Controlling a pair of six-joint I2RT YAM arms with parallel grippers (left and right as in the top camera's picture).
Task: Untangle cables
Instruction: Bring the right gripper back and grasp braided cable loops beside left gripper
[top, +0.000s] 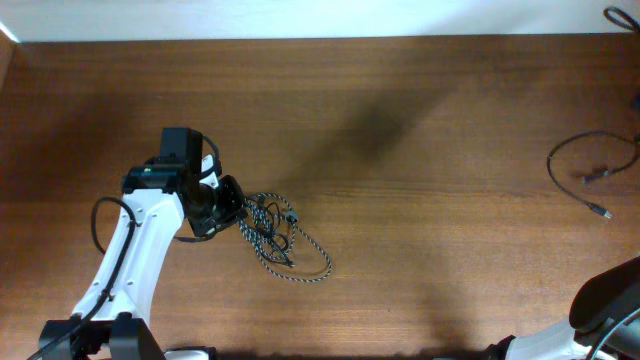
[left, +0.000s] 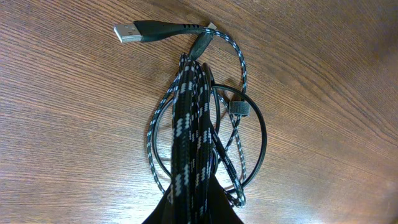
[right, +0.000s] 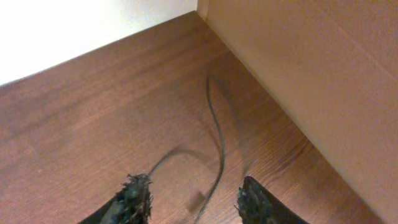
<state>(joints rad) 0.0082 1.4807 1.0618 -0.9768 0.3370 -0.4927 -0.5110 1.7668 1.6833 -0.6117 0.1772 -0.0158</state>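
Note:
A tangle of cables (top: 280, 235) lies left of the table's middle: a black-and-white speckled braided cord (left: 186, 124) looped together with thin black cords (left: 261, 134). Its USB plug (left: 127, 32) lies flat on the wood. My left gripper (top: 228, 205) is at the tangle's left end; in the left wrist view its fingers (left: 193, 208) are shut on several strands of the braided cord. Another thin black cable (top: 585, 165) lies apart at the far right, and shows blurred in the right wrist view (right: 217, 143). My right gripper (right: 194, 199) is open and empty above it.
The brown wooden table (top: 420, 250) meets a pale wall along its back edge. In the right wrist view a tan panel (right: 311, 74) stands at the table's right edge. The right arm (top: 610, 300) sits at the bottom right corner.

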